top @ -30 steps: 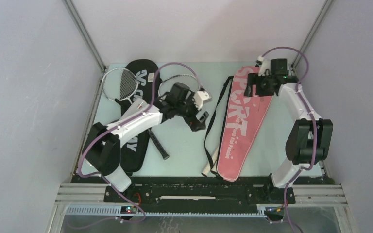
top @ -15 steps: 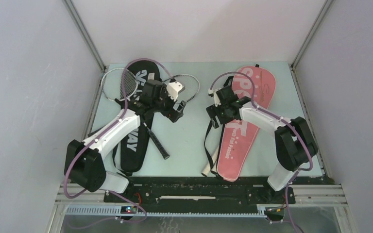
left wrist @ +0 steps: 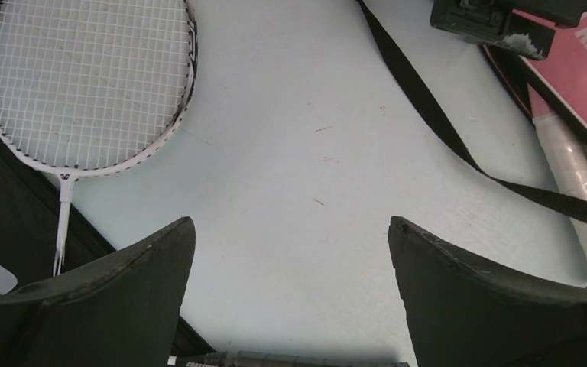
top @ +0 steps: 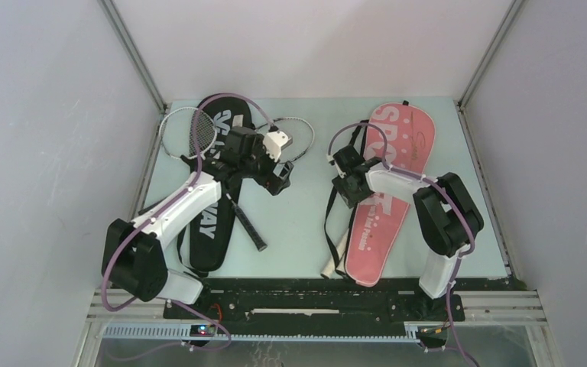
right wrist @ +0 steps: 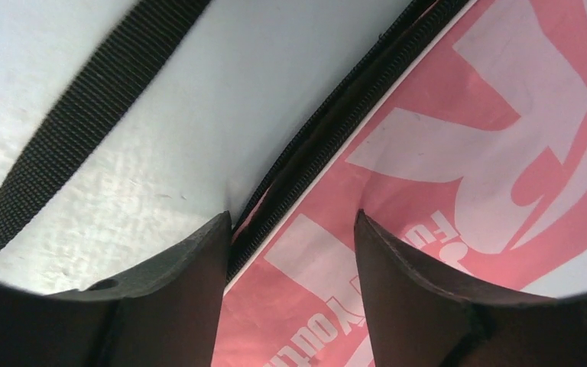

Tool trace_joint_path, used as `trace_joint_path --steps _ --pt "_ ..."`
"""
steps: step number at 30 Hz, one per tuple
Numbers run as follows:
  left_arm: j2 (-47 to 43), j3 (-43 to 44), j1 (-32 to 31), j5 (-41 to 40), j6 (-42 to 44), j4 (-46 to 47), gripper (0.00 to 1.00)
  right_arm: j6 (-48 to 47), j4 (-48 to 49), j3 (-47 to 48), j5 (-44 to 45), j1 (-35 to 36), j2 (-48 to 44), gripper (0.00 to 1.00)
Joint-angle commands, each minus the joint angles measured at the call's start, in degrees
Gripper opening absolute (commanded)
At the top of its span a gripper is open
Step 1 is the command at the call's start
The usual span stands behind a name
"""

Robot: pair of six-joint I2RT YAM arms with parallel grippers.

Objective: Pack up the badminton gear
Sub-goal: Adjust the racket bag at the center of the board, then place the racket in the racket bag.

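Judging from the overhead view, packing looks barely begun. A white-framed racket (top: 189, 131) lies bare, partly on the black cover (top: 212, 222), and the pink cover (top: 397, 176) lies flat on the surface (top: 298, 229). The left fingers (top: 280, 181) hover near a second racket head. The right fingers (top: 349, 196) sit at the pink cover's left edge.

From the left wrist, the left fingers (left wrist: 122, 290) stand wide above bare surface, holding nothing. The strap (left wrist: 443, 130) snakes across the way, and white grips (left wrist: 573, 153) lie along the pink cover.

From the right wrist, the right fingers (right wrist: 176, 283) are parted astride the zipper edge (right wrist: 336, 115), not pinching it. Opening the cover probably comes next.
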Motion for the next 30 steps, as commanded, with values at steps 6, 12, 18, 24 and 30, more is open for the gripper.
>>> trace_joint_path --steps 6,12,18,24,30 --pt "3.3 0.6 -0.6 8.7 -1.4 0.4 1.0 -2.8 -5.6 -3.5 -1.1 -8.2 -6.9 0.38" --pt "8.5 3.6 -5.8 13.8 -5.0 1.1 0.89 -2.7 -5.9 -4.7 -6.9 -12.4 -8.6 0.07" --pt "14.1 7.4 -16.0 18.5 -15.2 5.6 0.84 -1.5 -5.0 -4.6 -18.6 -19.7 -13.2 0.0" --pt "20.2 11.3 -25.1 19.5 -29.5 13.1 0.85 0.8 -5.5 -4.4 -33.9 -28.6 -16.7 0.0" --pt "28.1 17.9 -29.7 17.1 -38.4 15.8 0.86 2.2 -6.0 -5.1 -43.1 -36.6 -20.0 0.0"
